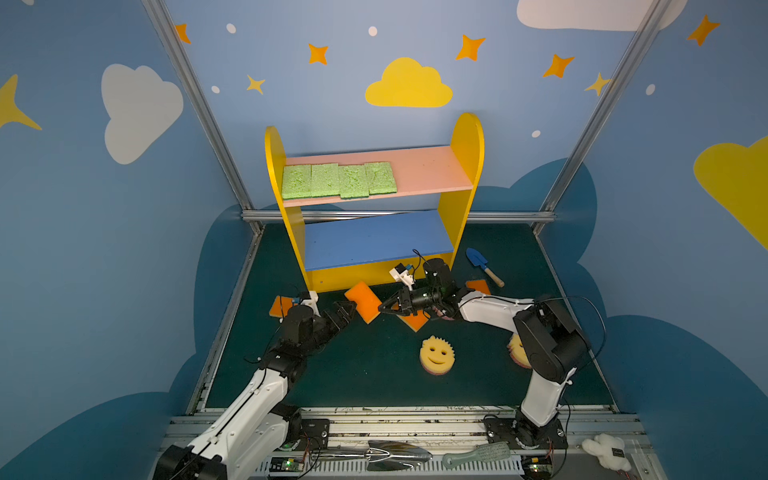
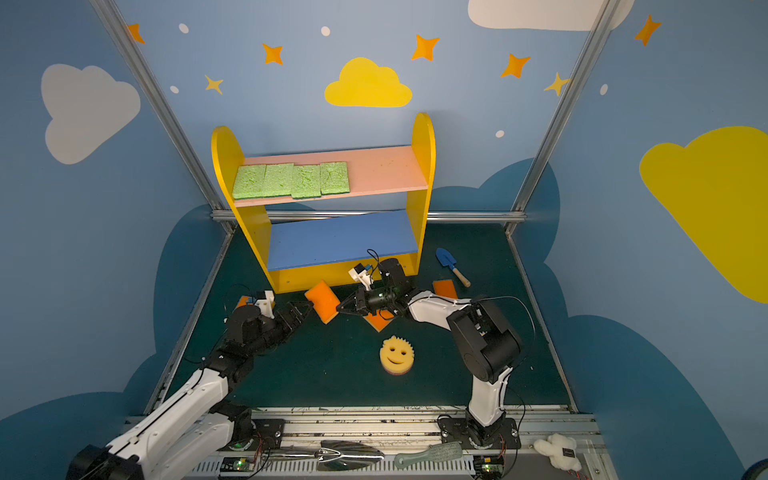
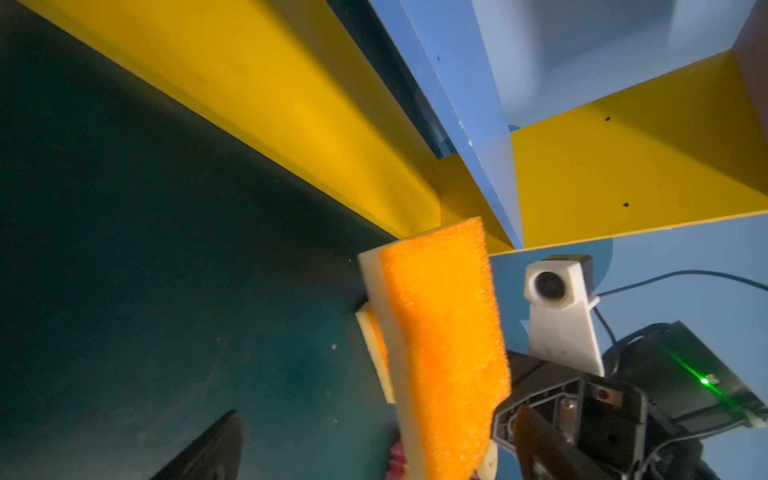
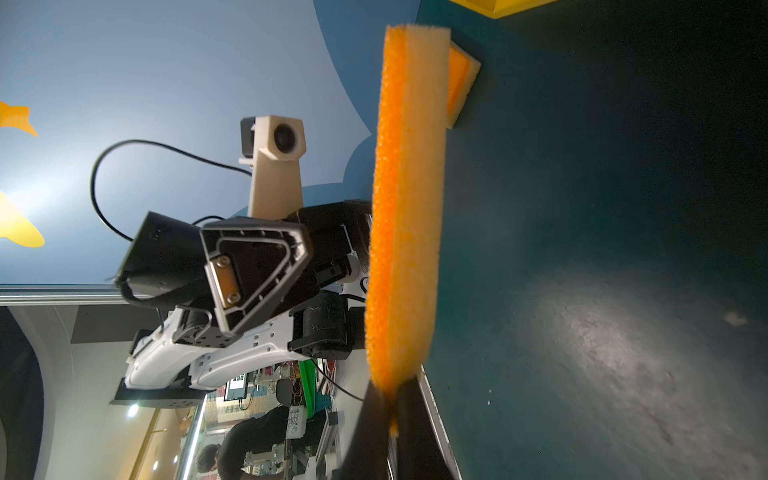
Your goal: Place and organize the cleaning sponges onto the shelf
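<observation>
An orange-topped yellow sponge [image 1: 363,301] [image 2: 322,301] hangs roughly flat well above the floor in front of the shelf [image 1: 467,137] [image 2: 424,137]. My right gripper [image 1: 382,309] [image 4: 390,415] is shut on one end of this sponge [image 4: 403,208]. My left gripper [image 1: 347,311] [image 3: 374,449] is open, its fingers spread on either side of the sponge [image 3: 444,332] without pressing it. Several green sponges [image 1: 338,180] [image 2: 291,180] lie in a row on the pink upper board. The blue lower board is bare.
Orange sponges lie on the green floor behind my left arm [image 1: 280,307], under my right gripper [image 1: 415,322] and further right [image 1: 478,286]. A smiley sponge [image 1: 436,355] lies mid-floor, another [image 1: 517,349] half hidden by my right arm. A blue shovel [image 1: 482,266] lies right of the shelf.
</observation>
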